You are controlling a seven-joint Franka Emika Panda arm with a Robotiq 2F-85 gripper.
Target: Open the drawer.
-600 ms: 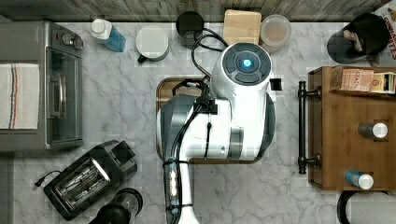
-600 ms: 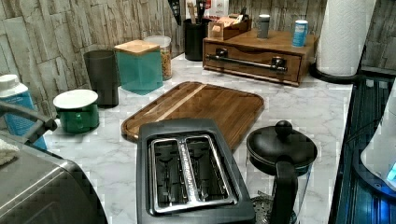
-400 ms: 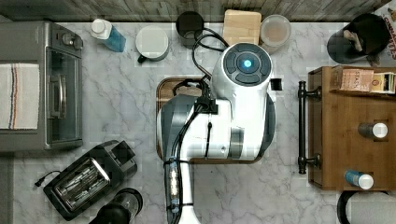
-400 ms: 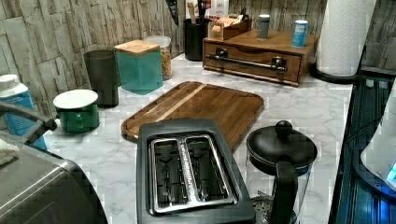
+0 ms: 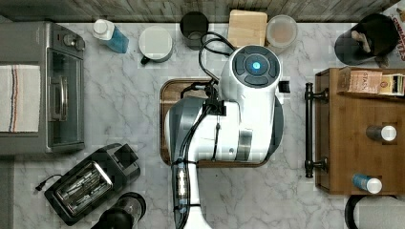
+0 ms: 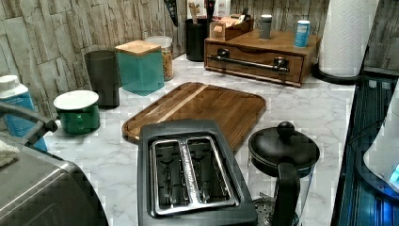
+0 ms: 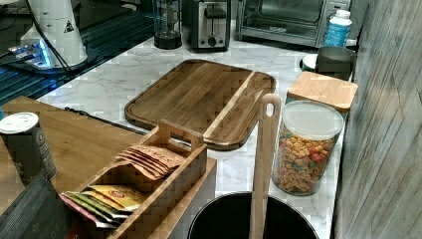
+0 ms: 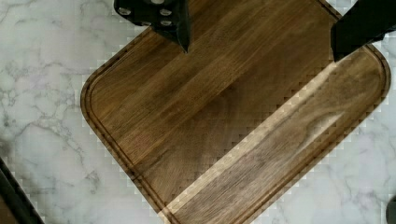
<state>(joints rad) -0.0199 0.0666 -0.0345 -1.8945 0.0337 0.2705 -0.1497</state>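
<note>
Above tray [image 8: 224, 121] — jaws [image 8: 261, 42] spread; drawer [image 6: 254, 63] closed.

Bare marble counter [image 6: 301, 101] lies open between the wooden tray [image 6: 221, 106] and the drawer [image 6: 254, 63]. At the drawer's 3 o'clock in the left view, a paper towel roll [image 6: 346, 35] crowds in.

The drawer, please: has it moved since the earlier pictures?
No. In the left view the drawer sits flush in its cabinet, its handle at the same spot below the blue can as before.
</note>
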